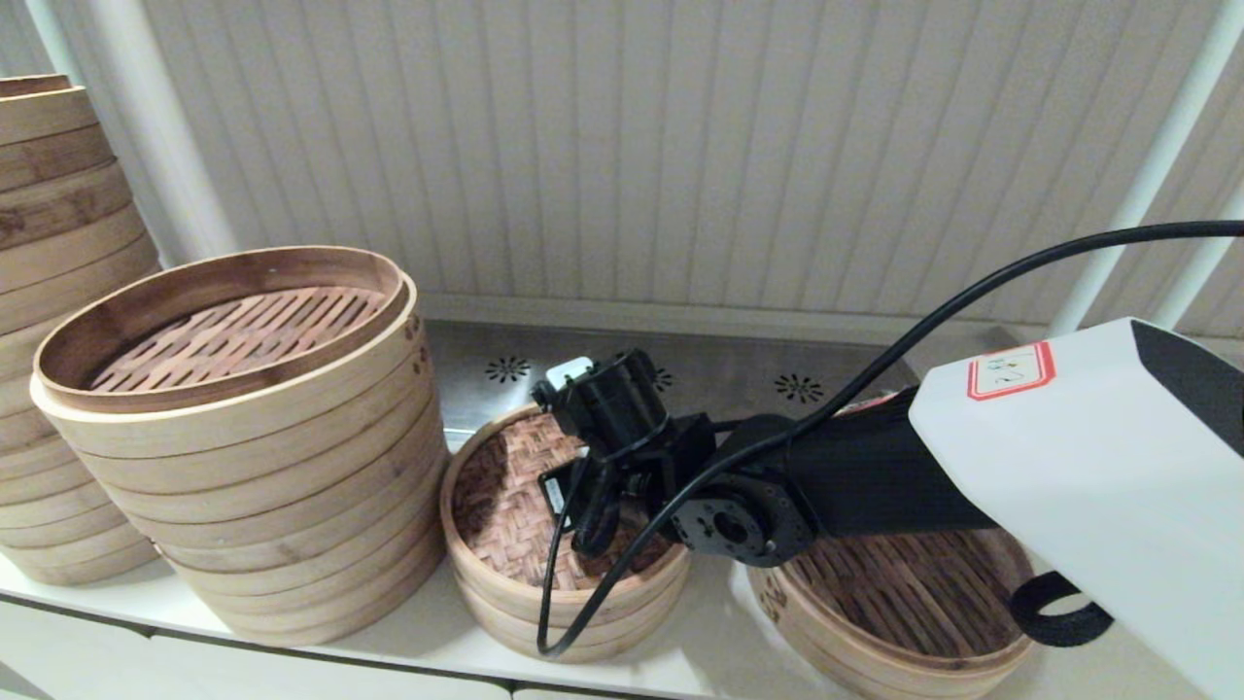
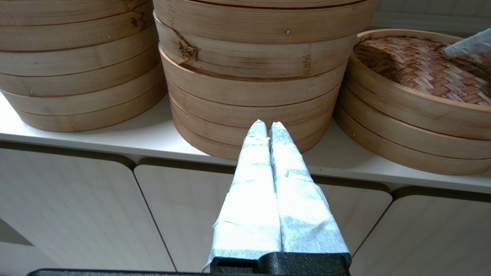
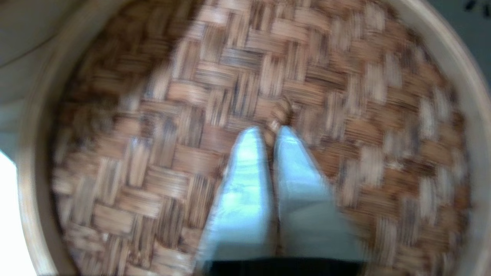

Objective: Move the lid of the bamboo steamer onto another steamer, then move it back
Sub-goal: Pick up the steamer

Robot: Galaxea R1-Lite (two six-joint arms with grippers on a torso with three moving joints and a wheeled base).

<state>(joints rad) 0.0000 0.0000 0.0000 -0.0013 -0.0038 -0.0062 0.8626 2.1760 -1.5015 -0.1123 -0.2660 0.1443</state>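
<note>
Right gripper [image 3: 268,132] sits over the middle of the round bamboo steamer lid [image 1: 505,506], the one with a brown herringbone-woven panel inside a pale hoop rim. We see its two pale taped fingers [image 3: 245,180] nearly pressed together, with a small woven knot on the lid panel between the tips; we can't tell for sure whether they pinch it. Lid lies woven side showing on a low round pale bamboo basket [image 1: 573,608] on the white shelf [image 1: 389,642], between the tall stack of pale bamboo tiers [image 1: 282,506] and a low round basket with a dark slatted floor [image 1: 904,603], which sits under the right arm. A second tall stack [image 1: 58,321] stands further to our left. Left gripper [image 2: 267,126] hangs in front of the shelf edge, facing the tall stack's base, its taped fingers [image 2: 253,172] closed against each other with nothing between them.
</note>
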